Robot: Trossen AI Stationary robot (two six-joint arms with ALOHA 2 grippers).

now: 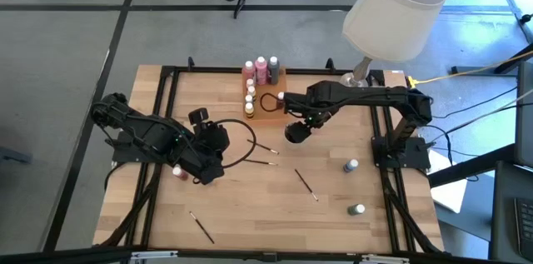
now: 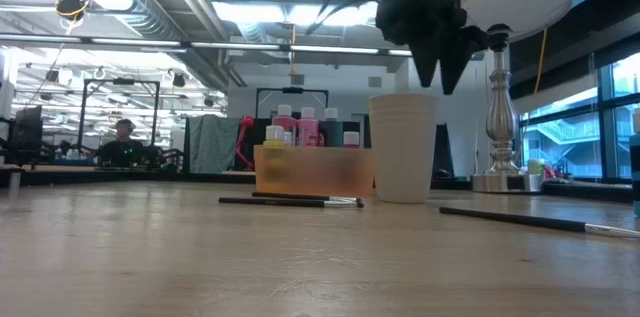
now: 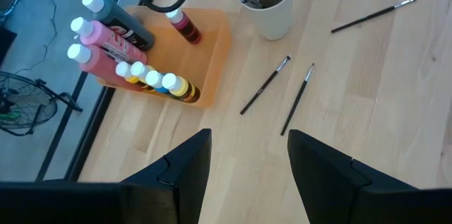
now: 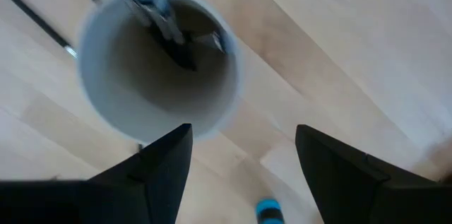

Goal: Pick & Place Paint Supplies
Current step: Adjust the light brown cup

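Observation:
My right gripper point(image 2: 440, 82) hangs open, pointing down, just above the white cup point(image 2: 403, 147), clear of its rim. Dark brushes point(image 4: 169, 26) stand inside the cup point(image 4: 159, 61). The orange tray point(image 1: 268, 104) at the far middle holds pink, grey, yellow and red bottles point(image 3: 116, 37). Loose brushes lie on the wood: two point(image 3: 279, 93) near the cup, one point(image 1: 306, 183) at the middle, one point(image 1: 201, 226) near the front. Two bottles point(image 1: 351, 165), point(image 1: 356, 209) lie at the right. My left gripper point(image 1: 215, 141) hovers open at the left, holding nothing.
A table lamp point(image 1: 396, 6) with a white shade stands at the far right corner, its metal stem point(image 2: 497, 127) behind the cup. A black cable loop point(image 1: 241, 143) lies between the arms. A small red bottle point(image 1: 177, 171) lies beside my left arm.

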